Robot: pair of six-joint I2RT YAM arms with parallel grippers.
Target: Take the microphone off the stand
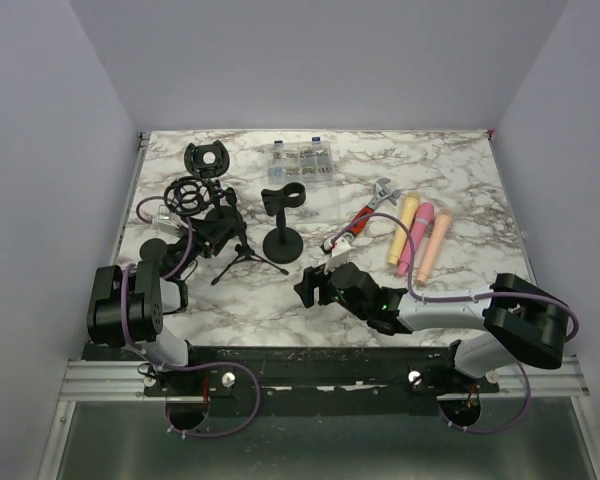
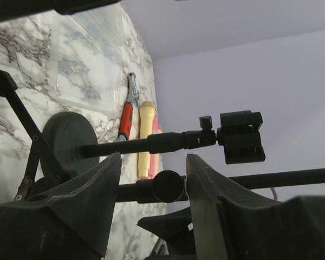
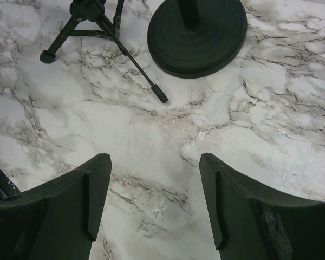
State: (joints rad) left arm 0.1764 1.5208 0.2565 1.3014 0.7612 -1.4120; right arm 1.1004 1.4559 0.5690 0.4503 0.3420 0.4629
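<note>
A black tripod stand (image 1: 242, 255) stands left of centre, its top showing behind my left gripper (image 1: 220, 228). In the left wrist view that gripper (image 2: 154, 160) is open, with a black knob (image 2: 169, 186) on a horizontal black rod between its fingers, against the right finger. A round-base stand (image 1: 283, 240) with an empty clip (image 2: 241, 136) stands beside it. Yellow (image 1: 404, 228), pink (image 1: 420, 240) and peach (image 1: 435, 235) microphones lie on the table at the right. My right gripper (image 1: 308, 285) is open and empty over bare marble (image 3: 154, 162).
Two black shock mounts (image 1: 205, 160) (image 1: 185, 195) sit at the back left. A clear parts box (image 1: 300, 162) is at the back. A red-handled wrench (image 1: 365, 215) lies left of the microphones. The tripod's legs (image 3: 97, 21) and the round base (image 3: 197, 32) lie ahead of my right gripper.
</note>
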